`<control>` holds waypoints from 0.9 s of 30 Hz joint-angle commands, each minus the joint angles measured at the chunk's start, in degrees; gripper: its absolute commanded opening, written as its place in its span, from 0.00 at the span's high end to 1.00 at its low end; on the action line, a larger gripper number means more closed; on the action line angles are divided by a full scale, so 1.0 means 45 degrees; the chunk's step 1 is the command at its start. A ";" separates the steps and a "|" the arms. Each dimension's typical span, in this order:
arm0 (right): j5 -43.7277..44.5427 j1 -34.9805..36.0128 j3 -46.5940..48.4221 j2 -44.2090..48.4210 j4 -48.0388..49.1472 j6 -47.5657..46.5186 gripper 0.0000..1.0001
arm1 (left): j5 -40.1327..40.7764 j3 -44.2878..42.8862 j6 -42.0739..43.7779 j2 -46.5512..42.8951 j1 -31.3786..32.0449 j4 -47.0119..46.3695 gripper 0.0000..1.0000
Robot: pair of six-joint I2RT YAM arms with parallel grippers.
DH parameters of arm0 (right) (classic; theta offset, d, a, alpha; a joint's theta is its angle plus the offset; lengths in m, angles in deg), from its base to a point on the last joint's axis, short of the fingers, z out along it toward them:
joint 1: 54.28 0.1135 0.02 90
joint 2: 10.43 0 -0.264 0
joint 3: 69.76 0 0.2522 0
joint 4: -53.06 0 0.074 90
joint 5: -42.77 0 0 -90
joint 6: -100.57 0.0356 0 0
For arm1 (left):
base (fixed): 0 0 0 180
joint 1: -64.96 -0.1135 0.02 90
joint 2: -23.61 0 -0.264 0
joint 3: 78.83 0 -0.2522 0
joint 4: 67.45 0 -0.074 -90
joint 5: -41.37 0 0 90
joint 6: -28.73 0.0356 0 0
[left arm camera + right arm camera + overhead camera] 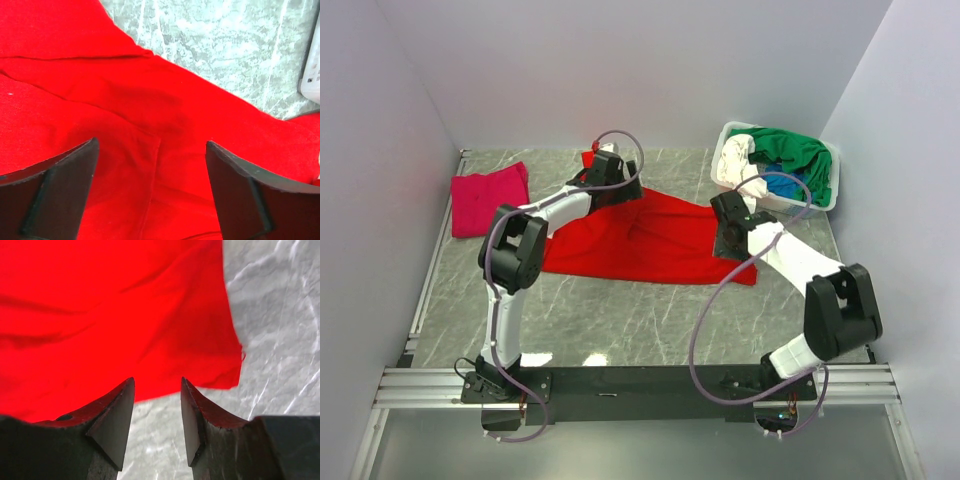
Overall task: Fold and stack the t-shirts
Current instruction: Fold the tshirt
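The grey marbled table (pixel 650 325) is carrying everything here. The bright red t-shirt (pixel 660 240) is lying spread out over the middle of it, mostly flat with some creases. One part is reaching up toward the far edge, and the near hem is running slanted toward the right side.

The two arms are bending over this shirt. The left arm (pixel 505 300) is rising from the near edge and reaching to the far left part of the red cloth. The right arm (pixel 820 300) is leaning in from the right side.

The white plastic basket (pixel 832 190) is standing in the far right corner of the table. A green t-shirt (pixel 798 150) is lying heaped on top in it, a white shirt (pixel 738 158) is hanging over its left rim, and a little of a blue shirt (pixel 790 185) is showing under the green one.

The magenta-pink t-shirt (pixel 488 198) is lying folded near the far left corner, well apart from the red one.

The left gripper (pixel 151 145) is hanging just over the red cloth with its fingers (pixel 65 190) spread wide, and nothing is sitting between them. The right gripper (pixel 157 381) is hovering at the right corner of the red t-shirt. Its jaws are standing partly apart, only bare table is showing in the gap, and the cloth edge is lying just beyond the tips.
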 commanded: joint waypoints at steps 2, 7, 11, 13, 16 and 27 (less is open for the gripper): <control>0.0409 -0.0694 0.0972 -0.1101 0.0491 -0.0176 0.51 | 0.0731 0.0702 0.0180 -0.1528 0.0034 -0.0209 0.01; 0.0156 -0.1670 0.0974 -0.1942 0.0900 -0.0253 0.51 | 0.1395 0.4132 -0.0230 -0.3327 0.0034 -0.1319 0.01; -0.0098 -0.2414 0.0953 -0.2314 0.1350 -0.0409 0.51 | 0.1885 0.6054 -0.0387 -0.4441 -0.0024 -0.2081 0.01; -0.0215 -0.2687 0.1089 -0.2547 0.1584 -0.0429 0.51 | 0.1807 0.6658 -0.0368 -0.4502 -0.0083 -0.2298 0.01; -0.0313 -0.2960 0.1363 -0.2937 0.1760 -0.0449 0.52 | 0.1612 0.7090 -0.0387 -0.4268 -0.0297 -0.2474 0.01; -0.0372 -0.3587 0.2067 -0.3896 0.2444 -0.0664 0.54 | 0.1065 0.8518 -0.0407 -0.3897 -0.1411 -0.3607 0.01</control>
